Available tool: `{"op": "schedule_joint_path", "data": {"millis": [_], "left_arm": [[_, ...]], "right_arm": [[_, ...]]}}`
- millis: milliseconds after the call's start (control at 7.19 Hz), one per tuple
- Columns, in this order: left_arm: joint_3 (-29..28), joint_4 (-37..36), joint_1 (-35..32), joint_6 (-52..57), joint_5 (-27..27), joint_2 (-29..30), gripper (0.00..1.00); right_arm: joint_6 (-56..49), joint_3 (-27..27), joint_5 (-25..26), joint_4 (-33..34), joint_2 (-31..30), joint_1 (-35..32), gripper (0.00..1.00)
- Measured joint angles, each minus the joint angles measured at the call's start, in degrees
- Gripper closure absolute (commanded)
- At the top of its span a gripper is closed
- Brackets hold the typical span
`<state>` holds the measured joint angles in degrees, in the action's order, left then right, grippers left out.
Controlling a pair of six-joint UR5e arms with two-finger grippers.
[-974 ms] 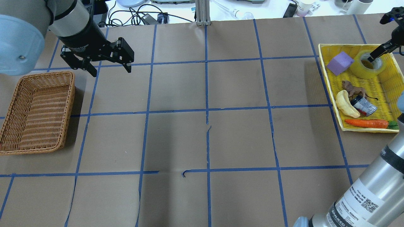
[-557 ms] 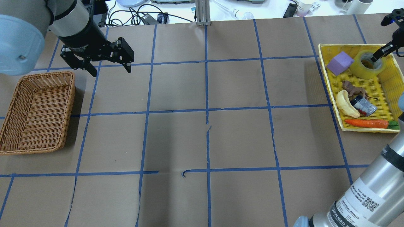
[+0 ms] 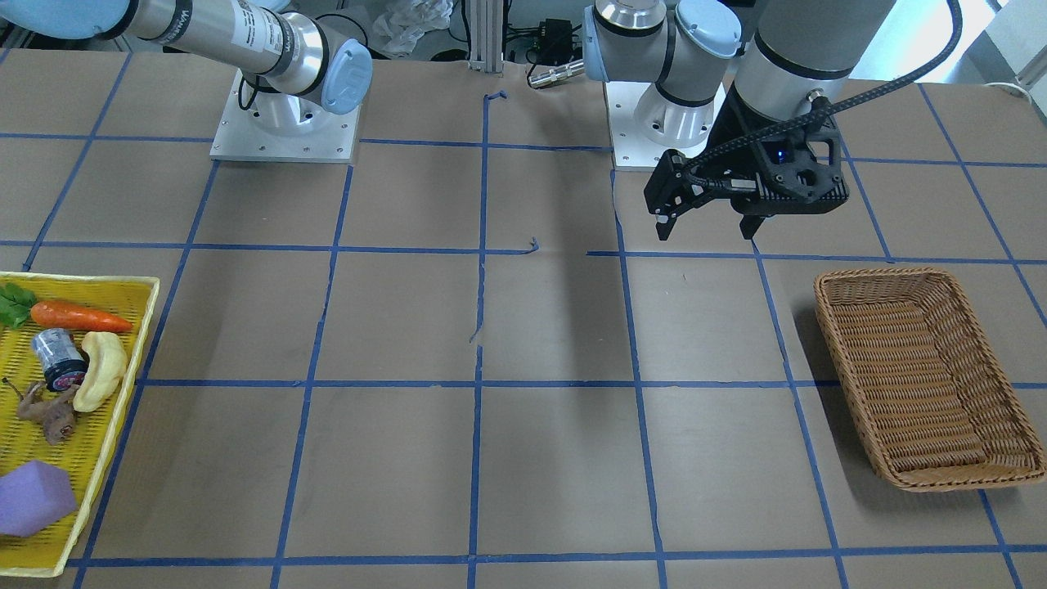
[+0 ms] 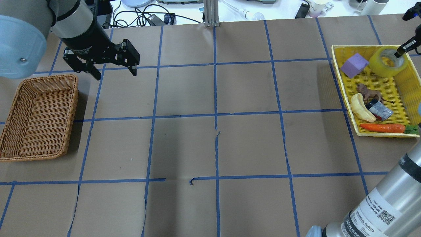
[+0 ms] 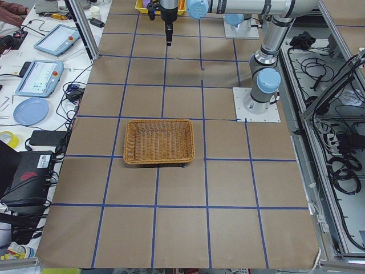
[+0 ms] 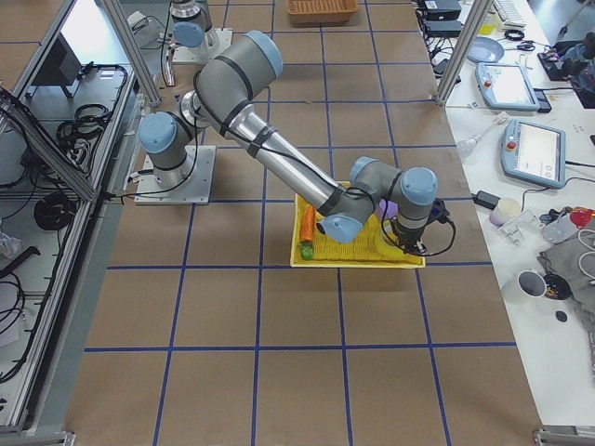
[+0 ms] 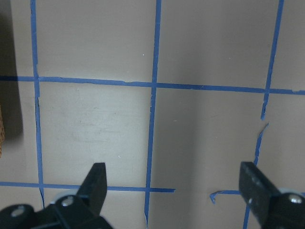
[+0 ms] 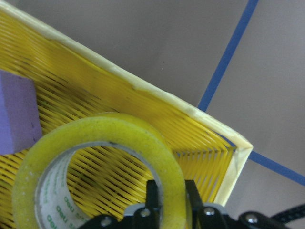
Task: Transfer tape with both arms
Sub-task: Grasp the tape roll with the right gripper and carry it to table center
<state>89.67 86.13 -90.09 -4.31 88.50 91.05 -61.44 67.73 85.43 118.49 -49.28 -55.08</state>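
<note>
The silver-grey arms (image 3: 204,29) carry pale blue joint caps (image 3: 348,75), a white printed label (image 4: 378,210) and black grippers (image 3: 705,232).

Glossy transl. tape (image 4: 379,68), ribbed plast. tray (image 4: 399,89), rough woven wicker basket (image 4: 39,118), matt paper on table (image 4: 250,144)

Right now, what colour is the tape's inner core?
The tape has a whitish core with green print; right wrist view.

Tape (image 4: 381,69) higher in right claw (image 4: 400,52)
</note>
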Motion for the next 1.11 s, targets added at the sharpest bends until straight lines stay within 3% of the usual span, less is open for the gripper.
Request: {"op": "schedule_joint_path", "data": {"millis": [278,557,1113], "left_arm": [[0.0,0.0,0.0,0.0,0.0,0.0,0.00],[0.0,0.0,0.1,0.0,0.1,0.0,0.00],[0.0,-0.1,0.5,0.0,0.0,0.0,0.00]], "right_arm": [[0.9,-0.1,0.3,-5.3,-6.5,-2.2,1.00],[9.5,0.0,2.2,-7.6,-10.3,-11.0,1.00],[50.8,2.1,3.1,-7.1,-7.0,-34.1,1.00]]}}
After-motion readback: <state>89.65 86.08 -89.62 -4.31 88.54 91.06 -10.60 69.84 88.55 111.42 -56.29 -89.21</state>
